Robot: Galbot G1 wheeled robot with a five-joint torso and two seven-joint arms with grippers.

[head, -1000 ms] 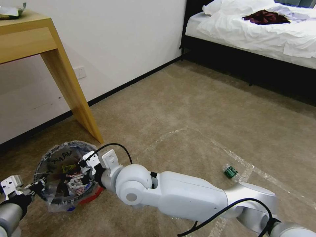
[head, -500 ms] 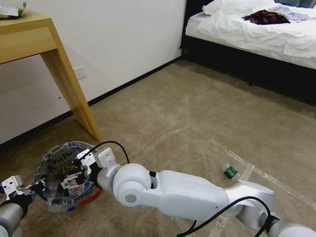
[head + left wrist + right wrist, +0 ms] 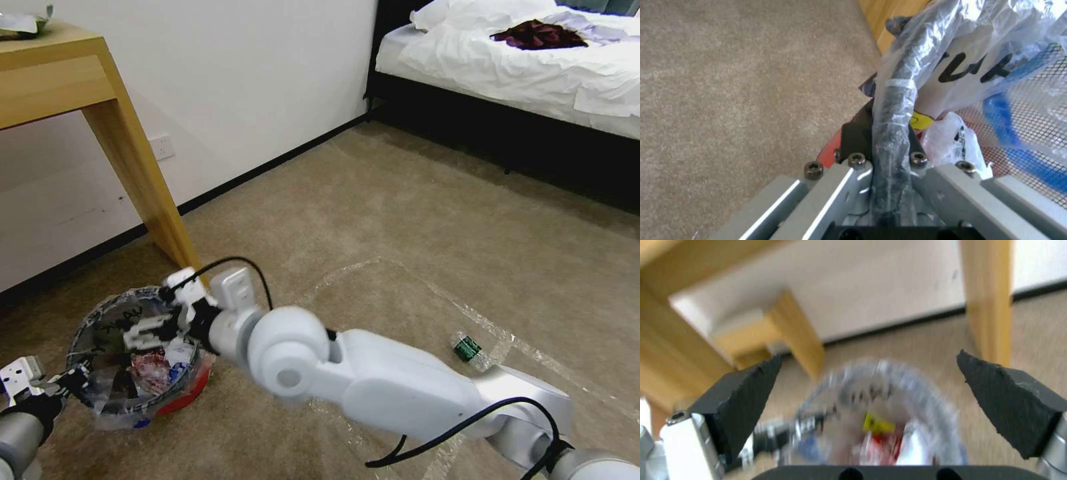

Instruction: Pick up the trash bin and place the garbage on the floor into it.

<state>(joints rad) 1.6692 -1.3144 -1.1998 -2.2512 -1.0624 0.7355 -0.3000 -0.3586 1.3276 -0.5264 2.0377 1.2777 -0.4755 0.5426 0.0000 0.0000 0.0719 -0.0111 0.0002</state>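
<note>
trash bin (image 3: pixel 880 420) blurred in right wrist view, left hand (image 3: pixel 63 383) part cut off by head view's edge

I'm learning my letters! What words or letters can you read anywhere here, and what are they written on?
"UR", or close to it: thick black marker letters on the clear bag lining the trash bin, cut off, so unsure.
Green bottle label: too small to read.
Yellow wrapper in the bin: unreadable.

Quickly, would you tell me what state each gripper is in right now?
Left gripper: shut on the trash bin, clamping its bagged rim.
Right gripper: open, empty, above the bin's mouth.
</note>
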